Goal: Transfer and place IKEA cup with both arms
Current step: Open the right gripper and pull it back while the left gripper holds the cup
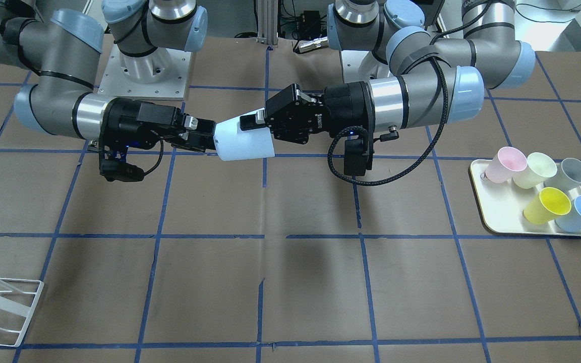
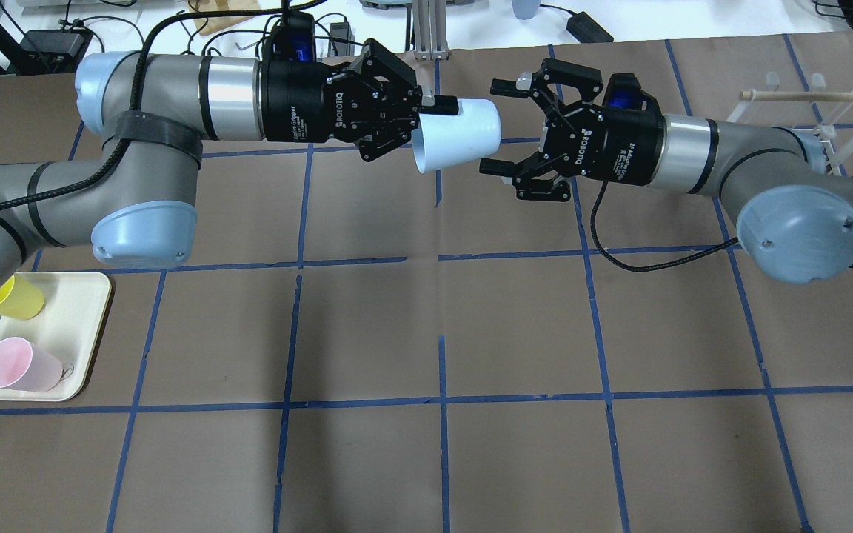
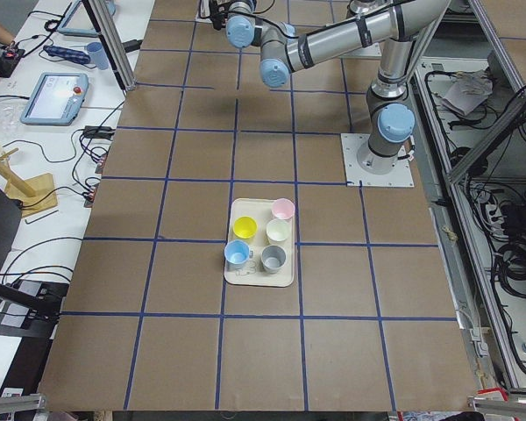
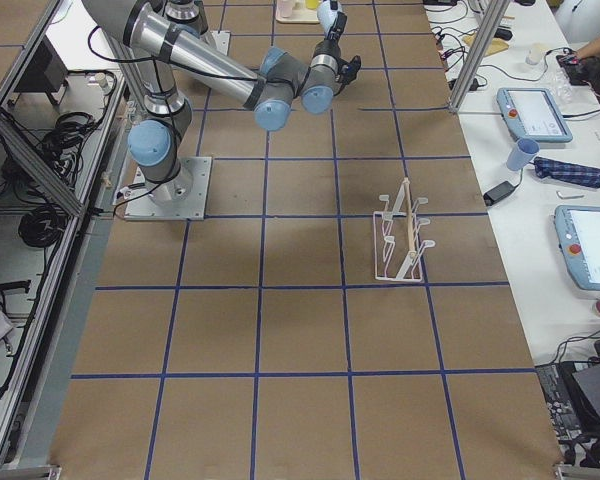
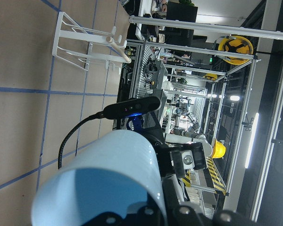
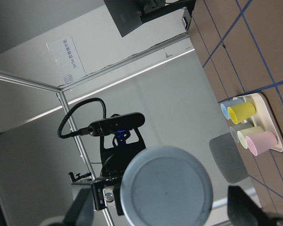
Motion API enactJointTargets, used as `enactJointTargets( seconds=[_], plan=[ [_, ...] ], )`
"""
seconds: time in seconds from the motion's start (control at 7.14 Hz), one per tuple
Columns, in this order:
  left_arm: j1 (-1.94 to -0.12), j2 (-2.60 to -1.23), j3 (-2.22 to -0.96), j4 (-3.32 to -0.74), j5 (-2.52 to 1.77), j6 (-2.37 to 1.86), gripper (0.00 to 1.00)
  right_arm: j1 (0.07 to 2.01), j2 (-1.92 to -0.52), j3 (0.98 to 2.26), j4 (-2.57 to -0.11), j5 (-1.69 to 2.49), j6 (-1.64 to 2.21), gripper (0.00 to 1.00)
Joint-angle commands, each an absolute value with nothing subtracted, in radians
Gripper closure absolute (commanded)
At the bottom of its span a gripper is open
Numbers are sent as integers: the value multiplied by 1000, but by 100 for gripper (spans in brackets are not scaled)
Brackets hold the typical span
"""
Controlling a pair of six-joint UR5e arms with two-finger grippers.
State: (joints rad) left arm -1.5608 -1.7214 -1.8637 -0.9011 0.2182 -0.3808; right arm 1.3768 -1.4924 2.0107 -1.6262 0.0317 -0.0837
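The left gripper [image 2: 430, 122] is clamping the cup [image 2: 457, 135] by its rim. One finger [image 2: 441, 107] is lying along the outside wall, and the other is apparently tucked inside the mouth, where it is hidden. That pinch at the wide end is holding the cup on its side in the air above the table [image 2: 367, 326]. This is leaving the tapered body and closed base free and pointing straight at the other arm. The right gripper [image 2: 499, 127] is facing it with jaws spread wide, one finger on the far side of the base and one on the near side, flanking the narrow end. Whether they are touching the plastic I cannot tell, but they have opened to let go of it. The right wrist view is showing the round base dead ahead, centred between two blurred fingers, which suggests the right gripper is backing straight off the base after letting go. I judge this to be the hand-over itself, about midway through the task. The left jaws need to keep hold of the cup while the right ones back away, or the cup drops. Out on the left arm's side, the tray [image 1: 497, 206] is carrying the other pastel cups. On the right arm's side the rack [image 2: 819, 95] is standing, likely where the cup came from.
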Motion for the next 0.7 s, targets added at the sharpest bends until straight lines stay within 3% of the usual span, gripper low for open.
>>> enactJointTargets(
  seconds=[0.0,0.56],
  plan=[
    [-1520,-1691,-1839,-920,305,-385,100,1290,-1502,1970,-1692,-163,33,0],
    [-1508,-1585,-1844,-943,752,-303,100,1292,-1563,1859,-1821,-626,355,0]
  ],
)
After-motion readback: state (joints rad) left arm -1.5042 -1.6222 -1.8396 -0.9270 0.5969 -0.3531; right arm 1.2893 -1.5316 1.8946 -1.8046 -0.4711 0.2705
